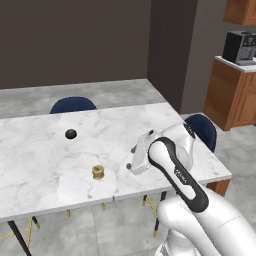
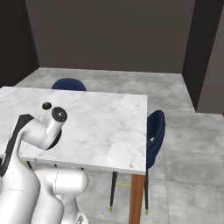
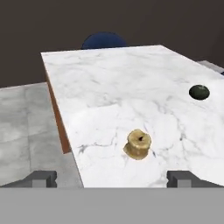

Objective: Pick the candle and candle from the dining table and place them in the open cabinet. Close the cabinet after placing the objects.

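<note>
Ahead of gripper [image 3: 111,178], jaws standing apart: one golden spool-shaped candle [image 3: 138,144], one black round candle [image 3: 199,92] sitting on veined marble dining table [image 3: 109,83].

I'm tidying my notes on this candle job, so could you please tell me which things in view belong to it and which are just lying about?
Belong to the job:
- golden candle, near the table edge
- black candle on the table
- marble table
- hand, open, short of the candles

Just lying about:
- blue chairs
- coffee machine on the far counter
</note>
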### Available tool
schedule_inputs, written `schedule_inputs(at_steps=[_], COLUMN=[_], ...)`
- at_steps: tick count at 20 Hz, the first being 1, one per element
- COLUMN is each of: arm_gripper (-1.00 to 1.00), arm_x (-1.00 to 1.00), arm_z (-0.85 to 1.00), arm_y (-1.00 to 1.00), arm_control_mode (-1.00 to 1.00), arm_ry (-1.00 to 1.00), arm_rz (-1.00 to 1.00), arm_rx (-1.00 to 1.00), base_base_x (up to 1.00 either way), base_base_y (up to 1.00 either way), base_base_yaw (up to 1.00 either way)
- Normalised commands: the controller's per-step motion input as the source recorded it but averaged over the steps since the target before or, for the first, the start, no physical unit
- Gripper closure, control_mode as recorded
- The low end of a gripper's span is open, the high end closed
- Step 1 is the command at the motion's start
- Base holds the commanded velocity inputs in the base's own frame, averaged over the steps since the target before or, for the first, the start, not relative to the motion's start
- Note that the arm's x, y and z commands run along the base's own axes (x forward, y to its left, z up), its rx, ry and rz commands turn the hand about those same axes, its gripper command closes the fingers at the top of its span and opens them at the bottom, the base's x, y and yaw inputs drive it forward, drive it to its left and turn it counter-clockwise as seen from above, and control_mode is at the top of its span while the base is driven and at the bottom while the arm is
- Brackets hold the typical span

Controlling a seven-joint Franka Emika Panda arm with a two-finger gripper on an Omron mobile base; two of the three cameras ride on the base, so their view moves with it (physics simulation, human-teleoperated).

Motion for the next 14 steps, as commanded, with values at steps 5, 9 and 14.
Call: schedule_inputs(at_steps=[5,9,14], arm_gripper=[-1.00,-1.00,-1.00], arm_x=[0.10,0.00,0.00], arm_z=[-0.03,0.00,-0.15], arm_y=[0.01,0.01,0.00], arm_control_mode=[-1.00,-1.00,-1.00], arm_ry=[0.45,0.06,0.03], arm_rz=[0.00,0.00,0.00], arm_rx=[0.00,0.00,0.00], base_base_x=[0.00,0.00,0.00], base_base_y=[0.00,0.00,0.00], base_base_yaw=[0.00,0.00,0.00])
